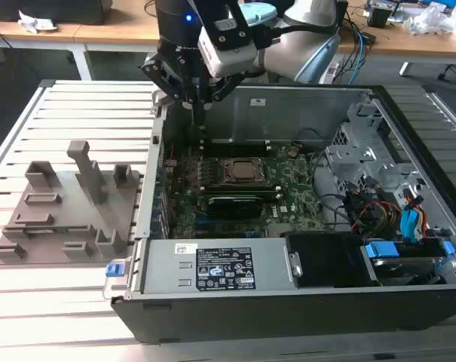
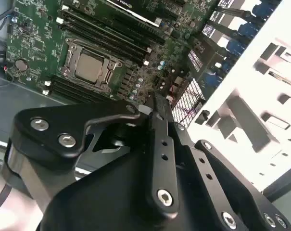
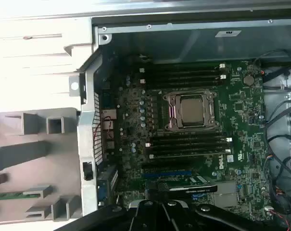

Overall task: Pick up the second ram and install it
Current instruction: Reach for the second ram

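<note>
The second ram is a thin green-and-dark stick lying in a slot of the grey holder, outside the computer case. My gripper hangs over the far corner of the open case on the exterior view's left, well away from the stick. It stands high above the memory slots beyond the CPU socket. The fingers meet at their tips, and I see nothing between them. More memory slots run along the socket's near side.
The grey holder sits on the slatted table to the exterior view's left of the case. A graphics card stands across the board near the CPU socket. Cables and drive bays crowd the case on the exterior view's right.
</note>
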Available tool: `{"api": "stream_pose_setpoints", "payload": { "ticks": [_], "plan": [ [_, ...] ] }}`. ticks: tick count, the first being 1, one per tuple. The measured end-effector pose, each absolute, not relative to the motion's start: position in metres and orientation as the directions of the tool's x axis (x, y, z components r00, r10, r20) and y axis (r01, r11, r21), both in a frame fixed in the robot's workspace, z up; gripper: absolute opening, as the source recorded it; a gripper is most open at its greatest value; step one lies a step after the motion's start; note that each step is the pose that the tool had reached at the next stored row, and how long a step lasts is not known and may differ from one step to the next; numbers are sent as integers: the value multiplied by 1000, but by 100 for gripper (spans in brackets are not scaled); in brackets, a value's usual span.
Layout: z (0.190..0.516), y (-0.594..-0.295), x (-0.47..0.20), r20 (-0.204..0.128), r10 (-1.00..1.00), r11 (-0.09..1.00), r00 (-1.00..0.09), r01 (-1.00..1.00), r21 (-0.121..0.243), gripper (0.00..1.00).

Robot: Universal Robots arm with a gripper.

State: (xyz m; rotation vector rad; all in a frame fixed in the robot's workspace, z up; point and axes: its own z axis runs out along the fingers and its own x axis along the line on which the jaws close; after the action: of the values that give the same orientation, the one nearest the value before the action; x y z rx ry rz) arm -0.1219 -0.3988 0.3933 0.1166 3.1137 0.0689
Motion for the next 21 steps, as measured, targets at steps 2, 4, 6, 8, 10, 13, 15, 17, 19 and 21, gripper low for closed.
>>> {"api": "stream_pose_setpoints", "payload": {
  "ticks": [2, 4, 6, 8, 10, 13, 15, 17, 19, 21],
  "plan": [
    [393, -399, -137, -23, 75, 996, -997, 74, 45, 11],
    [393, -399, -170, -24, 75, 996, -997, 74, 45, 11],
    [392, -399, -182, -24, 75, 996, -997, 74, 45, 11],
    [392, -399, -194, -24, 75, 996, -997, 74, 45, 11],
    [392, -399, -204, -24, 75, 996, -997, 74, 45, 11],
    [392, -399, -218, -24, 75, 996, -997, 74, 45, 11],
    [391, -399, -226, -24, 75, 996, -997, 74, 45, 11],
    [391, -399, -234, -24, 75, 996, -997, 74, 45, 11],
    [391, -399, -244, -24, 75, 996, -997, 74, 45, 11],
    [391, -399, -254, -24, 75, 996, -997, 74, 45, 11]
  ]
}}
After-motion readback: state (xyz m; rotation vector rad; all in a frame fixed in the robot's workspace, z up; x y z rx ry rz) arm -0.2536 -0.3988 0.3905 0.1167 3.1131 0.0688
